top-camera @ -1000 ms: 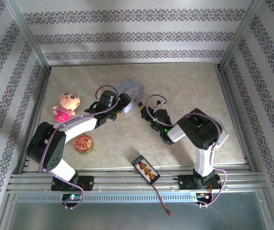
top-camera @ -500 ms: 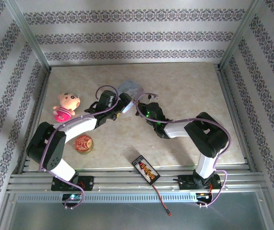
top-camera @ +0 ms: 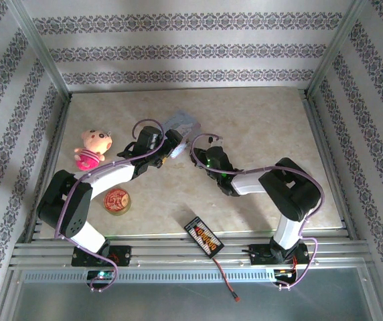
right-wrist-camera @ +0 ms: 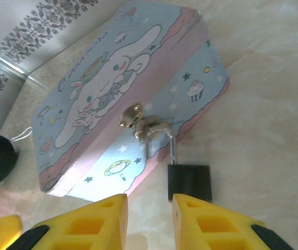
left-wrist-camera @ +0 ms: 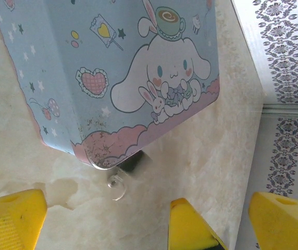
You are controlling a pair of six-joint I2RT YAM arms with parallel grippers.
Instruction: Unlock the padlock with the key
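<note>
The tiny padlock (right-wrist-camera: 189, 182) has a dark body and a thin silver shackle (right-wrist-camera: 172, 148) hooked through the clasp (right-wrist-camera: 132, 115) of the pale blue tin (right-wrist-camera: 107, 88). One shackle leg ends free, outside the body. My right gripper (right-wrist-camera: 149, 221) is open just in front of it, and its right finger covers the body's lower edge. In the left wrist view the dark body (left-wrist-camera: 132, 161) peeks from under the tin (left-wrist-camera: 102, 67), with a small silvery ring-shaped piece (left-wrist-camera: 116, 185), perhaps the key, touching it. My left gripper (left-wrist-camera: 146, 226) is open wide. Both the left gripper (top-camera: 175, 144) and the right gripper (top-camera: 199, 148) sit beside the tin (top-camera: 182, 123).
A pink doll (top-camera: 92, 148) lies at the left, with a round red-gold disc (top-camera: 117, 200) nearer the arms. A black device with orange labels (top-camera: 203, 237) and its cable sits at the front edge. Metal rails frame the table. A third yellow fingertip (left-wrist-camera: 190, 229) pokes into the left wrist view.
My right arm has shifted a little, keeping its gripper close to the tin and padlock. The left arm has stayed where it was.
</note>
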